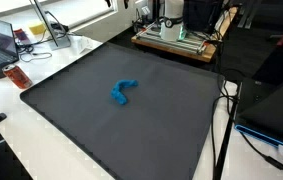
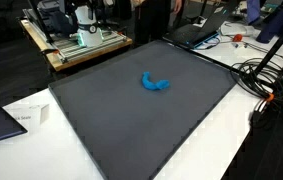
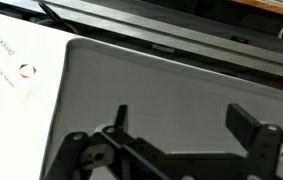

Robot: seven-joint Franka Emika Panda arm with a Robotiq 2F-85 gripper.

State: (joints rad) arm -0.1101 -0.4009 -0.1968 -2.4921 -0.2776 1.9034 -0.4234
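A small curved blue object [image 1: 123, 93] [image 2: 155, 83] lies near the middle of a large dark grey mat [image 1: 91, 130] [image 2: 121, 135] in both exterior views. In the wrist view my gripper [image 3: 184, 122] hangs over bare mat [image 3: 161, 80], close to the mat's corner and the white tabletop [image 3: 21, 120]. Its two black fingers [image 3: 249, 125] stand wide apart, so it is open with nothing between them. The blue object does not show in the wrist view. Neither exterior view shows the gripper clearly.
A wooden platform [image 1: 176, 42] [image 2: 76, 48] with equipment stands behind the mat. A laptop [image 1: 1, 45] and a small orange object [image 1: 17, 75] sit on the white table. Black cables [image 1: 226, 110] [image 2: 266, 75] run along one side. A printed sheet [image 3: 11, 60] lies beside the mat.
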